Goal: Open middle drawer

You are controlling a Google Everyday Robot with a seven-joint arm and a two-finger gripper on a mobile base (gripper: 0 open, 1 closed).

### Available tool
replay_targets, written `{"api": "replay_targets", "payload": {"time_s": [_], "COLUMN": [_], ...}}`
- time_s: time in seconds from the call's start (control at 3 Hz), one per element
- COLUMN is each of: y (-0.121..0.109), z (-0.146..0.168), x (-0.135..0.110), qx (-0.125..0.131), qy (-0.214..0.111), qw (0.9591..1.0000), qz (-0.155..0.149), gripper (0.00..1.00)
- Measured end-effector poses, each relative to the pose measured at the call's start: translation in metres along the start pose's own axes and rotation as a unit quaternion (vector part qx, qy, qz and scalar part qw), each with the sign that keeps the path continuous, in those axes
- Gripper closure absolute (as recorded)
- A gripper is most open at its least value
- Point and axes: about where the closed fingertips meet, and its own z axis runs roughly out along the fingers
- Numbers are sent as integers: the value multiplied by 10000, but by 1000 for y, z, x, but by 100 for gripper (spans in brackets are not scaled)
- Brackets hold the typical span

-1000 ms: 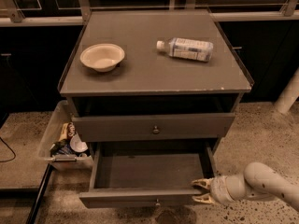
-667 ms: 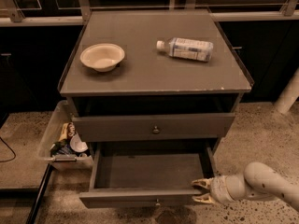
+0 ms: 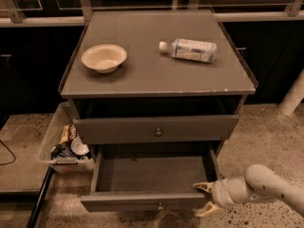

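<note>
The middle drawer (image 3: 147, 201) is pulled far out of the grey cabinet, and its empty inside (image 3: 152, 172) shows. Its front has a small knob (image 3: 160, 206) at centre. My gripper (image 3: 203, 199) is at the drawer's right front corner, low near the floor. It is open, with one fingertip (image 3: 198, 186) over the drawer's inner corner and the other in front of the drawer front. It holds nothing. The drawer above (image 3: 156, 128), with a round knob, stands out slightly. No third drawer front shows.
On the cabinet top (image 3: 142, 75) stand a cream bowl (image 3: 104, 57) and a lying plastic bottle (image 3: 189, 49). A clear bin of clutter (image 3: 64, 144) sits at the cabinet's left. A white post (image 3: 292, 96) stands at right. The floor is speckled.
</note>
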Motion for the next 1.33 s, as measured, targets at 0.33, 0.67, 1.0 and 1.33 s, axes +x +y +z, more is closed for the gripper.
{"api": "replay_targets", "payload": {"time_s": [0.33, 0.67, 1.0, 1.33], "y": [-1, 1, 2, 8], "z": [-2, -4, -6, -11], "x": [-2, -1, -1, 0], "qx": [0, -16, -21, -62], "qy": [0, 22, 34, 34], "qw": [10000, 10000, 10000, 10000], "qz": [0, 17, 34, 41], "gripper": [61, 84, 100, 89]}}
